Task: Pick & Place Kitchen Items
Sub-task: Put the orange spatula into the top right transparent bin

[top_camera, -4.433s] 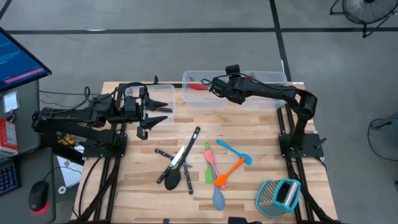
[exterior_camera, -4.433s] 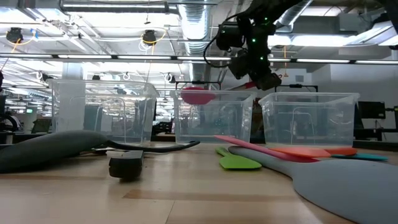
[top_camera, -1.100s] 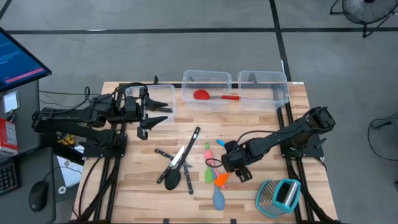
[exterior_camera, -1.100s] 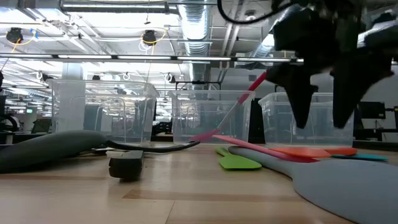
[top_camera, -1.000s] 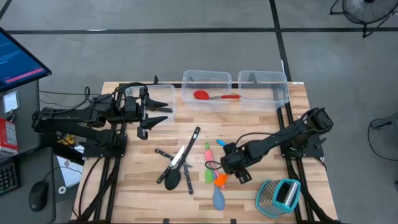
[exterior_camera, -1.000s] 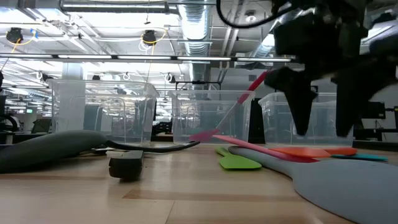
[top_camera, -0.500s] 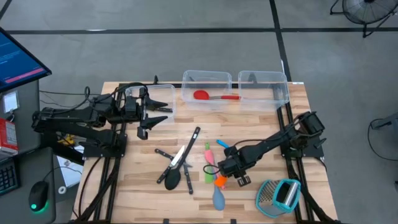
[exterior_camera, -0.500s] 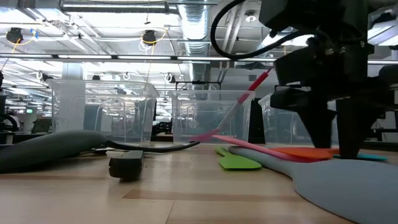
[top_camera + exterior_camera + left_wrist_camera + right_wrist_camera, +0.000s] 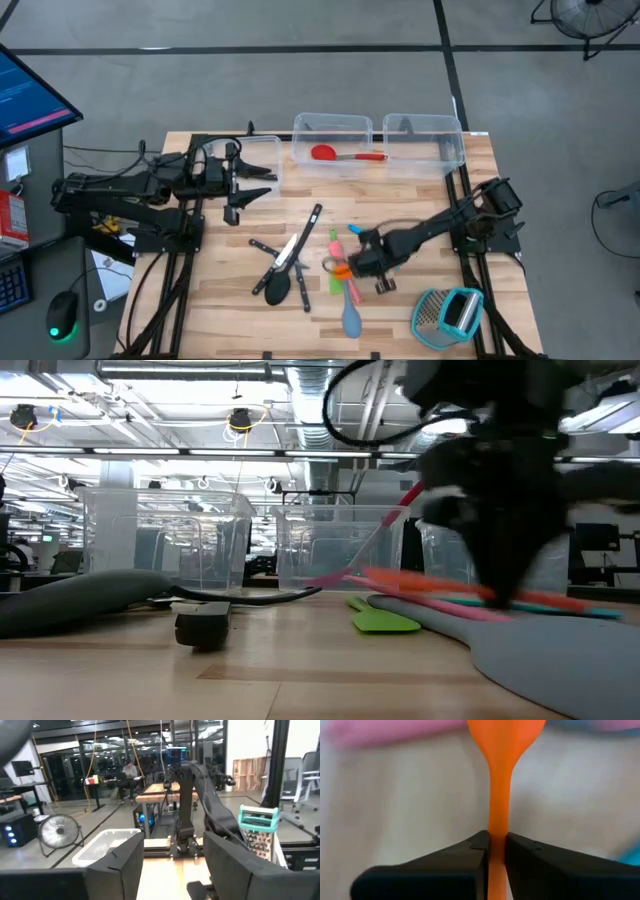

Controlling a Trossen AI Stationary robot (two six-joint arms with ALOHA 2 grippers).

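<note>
My right gripper [image 9: 352, 266] is low over the cluster of spatulas at the table's middle, shut on the orange spatula [image 9: 341, 269]. That spatula also shows in the low view [image 9: 430, 584] and the right wrist view [image 9: 504, 735]. The pink spatula [image 9: 339, 253], the green one [image 9: 335, 284], the blue one [image 9: 356, 233] and the grey-blue one [image 9: 351, 318] lie flat on the table around it. The red spoon [image 9: 340, 154] lies in the middle clear bin [image 9: 332, 122]. My left gripper [image 9: 258, 181] is open and empty by the left bin [image 9: 262, 143]. My right gripper pinches the orange spatula's thin handle [image 9: 497, 827] between its two fingers. The fingers slant down from the table's right side and lie across the handle. In the low view the spatula sits a little above the pink one, slightly tilted.
Two black-handled knives [image 9: 292, 250] and a black spoon [image 9: 279, 288] lie crossed left of the spatulas. The teal-framed grater [image 9: 448, 313] lies at the near right corner. A third clear bin [image 9: 424, 126] stands at the far right.
My right gripper has gone down and toward the table's near edge onto the spatula cluster and has shut on the orange spatula's handle. The orange spatula has come up off the table and shifted a little toward the far left.
</note>
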